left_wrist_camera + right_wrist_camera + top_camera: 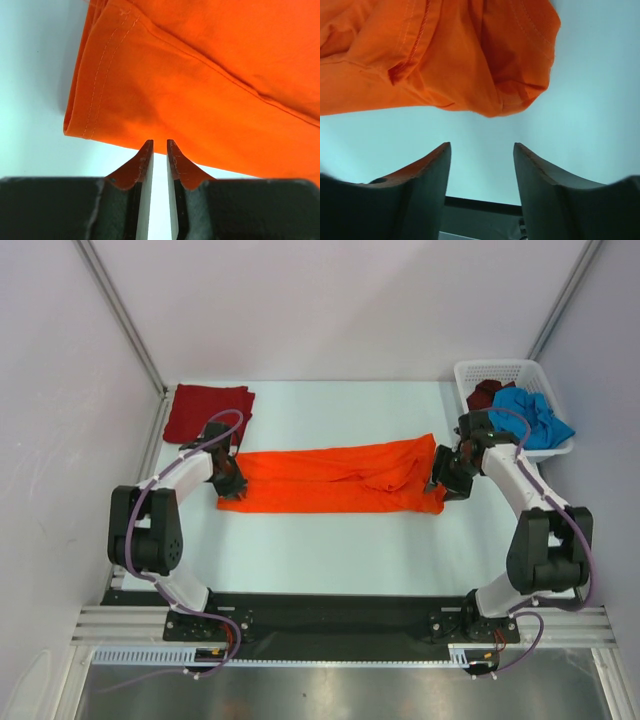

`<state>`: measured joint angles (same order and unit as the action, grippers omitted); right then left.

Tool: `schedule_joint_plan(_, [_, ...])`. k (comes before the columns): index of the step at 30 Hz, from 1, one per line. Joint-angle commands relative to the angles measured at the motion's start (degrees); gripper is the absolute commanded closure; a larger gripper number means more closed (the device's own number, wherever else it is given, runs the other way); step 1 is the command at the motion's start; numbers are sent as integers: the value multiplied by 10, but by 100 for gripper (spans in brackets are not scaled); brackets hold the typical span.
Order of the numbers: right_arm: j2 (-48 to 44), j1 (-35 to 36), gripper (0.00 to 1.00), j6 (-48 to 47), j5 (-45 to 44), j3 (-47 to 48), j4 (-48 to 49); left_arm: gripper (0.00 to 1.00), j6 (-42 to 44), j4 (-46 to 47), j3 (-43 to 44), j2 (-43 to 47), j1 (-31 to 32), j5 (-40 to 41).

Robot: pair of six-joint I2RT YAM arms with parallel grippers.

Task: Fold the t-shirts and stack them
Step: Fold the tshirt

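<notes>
Crosswise, the orange t-shirt [335, 478] lies flat — right pincer [481, 146] spread beside it

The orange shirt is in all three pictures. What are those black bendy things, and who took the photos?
Those are two robot arms. The big picture looks down from above; each close-up comes from a camera on a wrist. An orange t-shirt lies on the table, a dark red t-shirt sits folded at the back left, and a white basket holds a blue t-shirt and a maroon t-shirt. The right gripper is open and holds nothing. The left gripper is nearly closed at the shirt's edge; I can't tell if it pinches.
</notes>
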<state>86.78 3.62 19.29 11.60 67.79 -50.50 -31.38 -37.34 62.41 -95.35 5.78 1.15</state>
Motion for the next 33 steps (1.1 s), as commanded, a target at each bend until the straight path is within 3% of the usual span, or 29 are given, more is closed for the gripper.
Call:
schedule_joint_plan(1, [32, -3, 43, -19, 8, 8, 60, 79, 11, 14, -10, 7, 5, 2])
schedule_joint_plan(4, [78, -5, 50, -31, -10, 34, 56, 84, 14, 7, -6, -6, 5, 10])
schedule_joint_plan(9, [123, -5, 53, -44, 3, 47, 71, 86, 17, -4, 4, -20, 5, 27])
schedule_joint_plan(11, [134, -5, 60, -44, 6, 49, 74, 90, 16, -19, 18, -40, 5, 47])
schedule_joint_plan(15, [143, -5, 89, -36, 13, 62, 77, 95, 21, -40, 35, -65, 5, 90])
schedule_joint_plan(18, [153, -6, 100, -26, 1, 82, 77, 96, 23, -41, 35, -73, 5, 103])
schedule_joint_plan(29, [262, -6, 97, -13, -81, 183, 44, 97, 18, -32, 24, -79, 5, 103])
schedule_joint_plan(33, [246, -6, 55, -17, -85, 184, 24, 97, 23, -30, 21, -74, 5, 100])
